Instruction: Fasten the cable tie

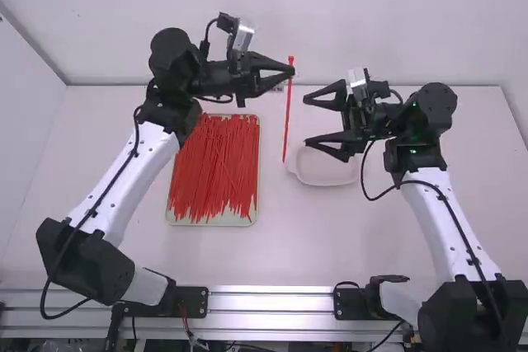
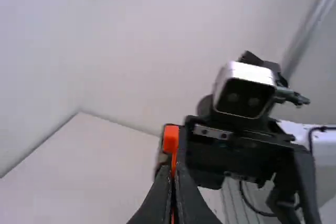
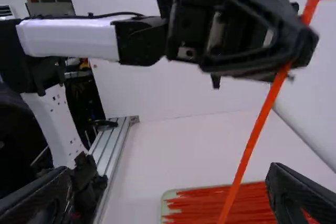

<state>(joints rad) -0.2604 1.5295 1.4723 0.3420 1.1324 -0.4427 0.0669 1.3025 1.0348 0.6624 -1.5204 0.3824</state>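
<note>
A red cable tie [image 1: 286, 113] hangs straight down from my left gripper [image 1: 287, 76], which is shut on it just below its head, high over the table's far middle. In the left wrist view the tie's orange head [image 2: 169, 139] sticks up above the closed fingers [image 2: 157, 198]. My right gripper [image 1: 318, 119] stands open a little to the right of the tie, its jaws spread wide and facing it. The right wrist view has the tie [image 3: 262, 119] running down from the left gripper [image 3: 294, 56] toward the space between my own fingers [image 3: 296, 195].
A tray [image 1: 252, 218] holding a heap of red cable ties [image 1: 216, 166] lies left of centre. A white shallow bowl [image 1: 326, 175] rests under the right gripper. The back wall stands close behind both grippers.
</note>
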